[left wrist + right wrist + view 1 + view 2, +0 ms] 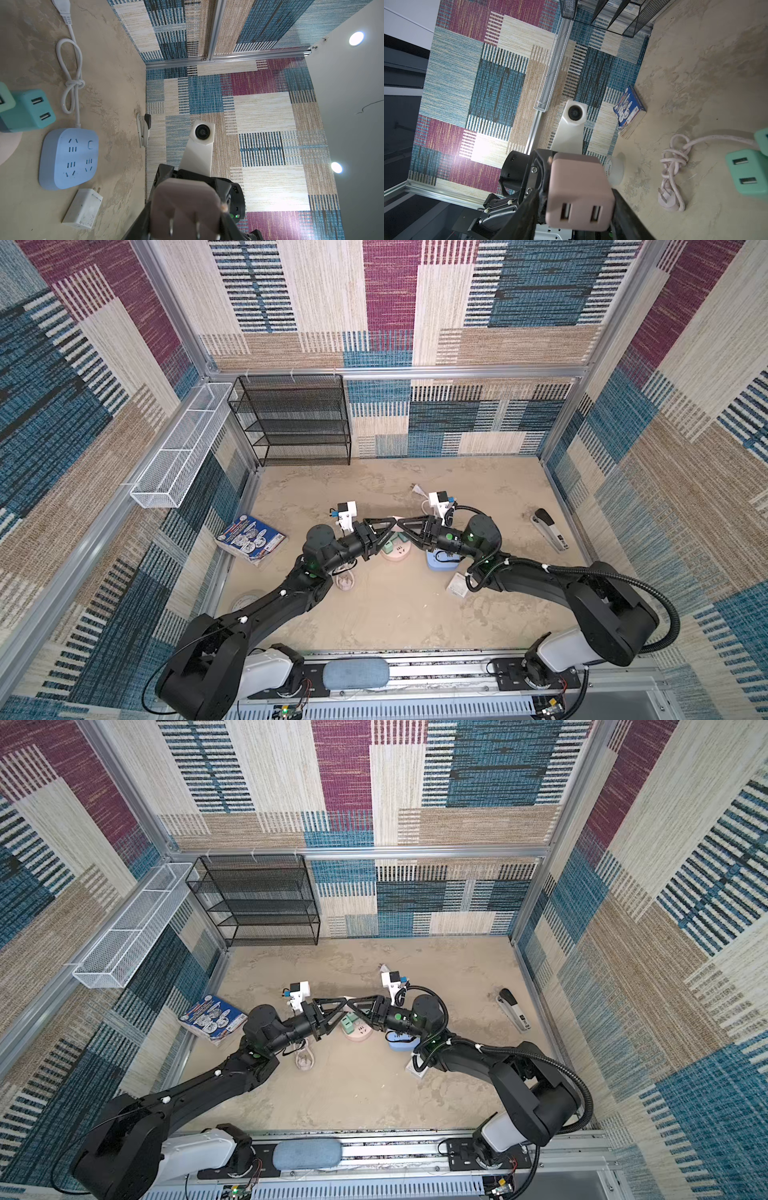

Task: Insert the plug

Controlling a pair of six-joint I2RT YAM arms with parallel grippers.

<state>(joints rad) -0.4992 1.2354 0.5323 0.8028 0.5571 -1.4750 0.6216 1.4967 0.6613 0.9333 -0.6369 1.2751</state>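
Pink cube plug (580,187), rounded edges, 2 USB slots, 2 prongs opp. side

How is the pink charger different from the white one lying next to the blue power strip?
The pink charger is held off the table; the white charger lies flat on it beside the blue strip. The pink charger is a rounded cube, the white charger a flatter slab. The pink one looks clean; the white one is scuffed. Both have two flat prongs, and neither is plugged in.
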